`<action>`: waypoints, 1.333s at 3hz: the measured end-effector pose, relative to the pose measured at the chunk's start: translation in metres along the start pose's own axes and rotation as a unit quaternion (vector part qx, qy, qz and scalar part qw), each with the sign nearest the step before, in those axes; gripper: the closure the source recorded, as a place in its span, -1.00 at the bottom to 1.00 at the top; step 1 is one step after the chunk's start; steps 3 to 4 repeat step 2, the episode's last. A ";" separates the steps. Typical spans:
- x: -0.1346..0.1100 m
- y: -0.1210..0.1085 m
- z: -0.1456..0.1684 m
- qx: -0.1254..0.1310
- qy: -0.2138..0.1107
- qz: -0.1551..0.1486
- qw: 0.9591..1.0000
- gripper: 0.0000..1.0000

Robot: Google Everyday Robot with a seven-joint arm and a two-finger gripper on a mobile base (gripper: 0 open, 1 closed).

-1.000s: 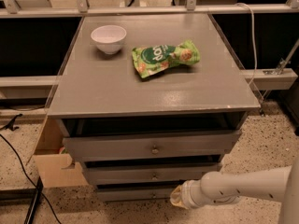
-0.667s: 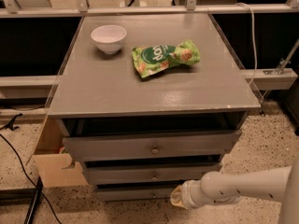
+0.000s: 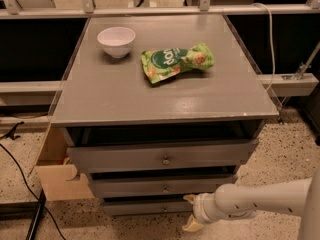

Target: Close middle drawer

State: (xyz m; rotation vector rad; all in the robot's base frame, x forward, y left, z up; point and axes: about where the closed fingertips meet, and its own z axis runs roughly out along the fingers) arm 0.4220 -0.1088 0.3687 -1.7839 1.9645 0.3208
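The grey cabinet has three drawer fronts with small brass knobs. The middle drawer (image 3: 150,186) stands pulled out a little, with a dark gap above its front panel. The top drawer (image 3: 125,157) sticks out further. The bottom drawer (image 3: 145,207) sits lowest. My gripper (image 3: 190,213) is on the white arm coming in from the lower right. It is low in front of the cabinet, just below the middle drawer's front and right of its knob. Its two cream fingers are spread apart and hold nothing.
On the cabinet top (image 3: 115,94) stand a white bowl (image 3: 116,41) and a green snack bag (image 3: 176,61). A cardboard box (image 3: 56,176) sits on the floor left of the cabinet, with black cables (image 3: 20,176) beside it. A railing and a white cable run behind.
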 end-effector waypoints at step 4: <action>0.000 0.000 0.000 0.000 0.000 0.000 1.000 -1.00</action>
